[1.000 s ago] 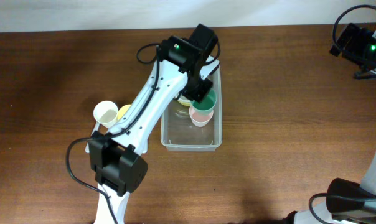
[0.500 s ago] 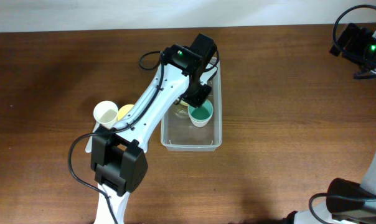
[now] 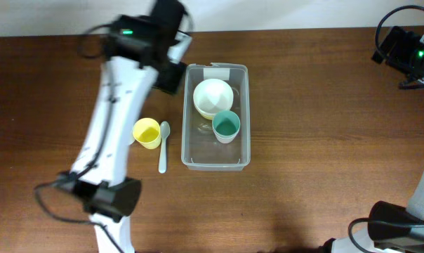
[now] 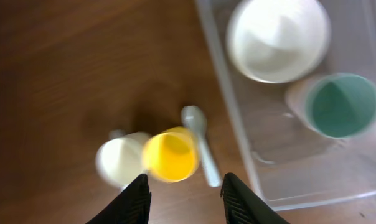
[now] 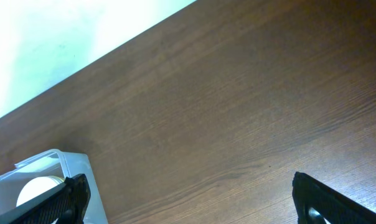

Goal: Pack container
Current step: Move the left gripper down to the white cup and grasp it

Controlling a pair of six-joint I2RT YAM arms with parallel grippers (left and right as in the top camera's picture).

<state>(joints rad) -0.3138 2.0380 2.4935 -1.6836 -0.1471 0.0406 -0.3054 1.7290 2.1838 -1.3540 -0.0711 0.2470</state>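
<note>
The clear plastic container [image 3: 206,153] stands at the table's middle, its white label at the far end. Inside it are a white bowl [image 3: 213,95] over a yellowish one and a green cup [image 3: 226,126]. My left gripper [image 3: 172,74] is open and empty, high above the table just left of the container's far end. In the left wrist view the left gripper [image 4: 183,200] hangs over a yellow cup [image 4: 170,154], a white cup [image 4: 118,162] and a pale spoon [image 4: 199,142] beside the container [image 4: 235,127]. My right gripper [image 5: 188,200] is open and empty, far off at the right.
The yellow cup [image 3: 147,132] and the spoon [image 3: 163,147] lie on the wood left of the container. My left arm covers the white cup in the overhead view. The right arm [image 3: 407,53] sits at the far right edge. The container's corner [image 5: 54,167] shows in the right wrist view.
My left arm has swung up and left out of the container, open and empty. The white bowl and green cup, covered by the arm before, now show uncovered inside. The right arm has not moved.
</note>
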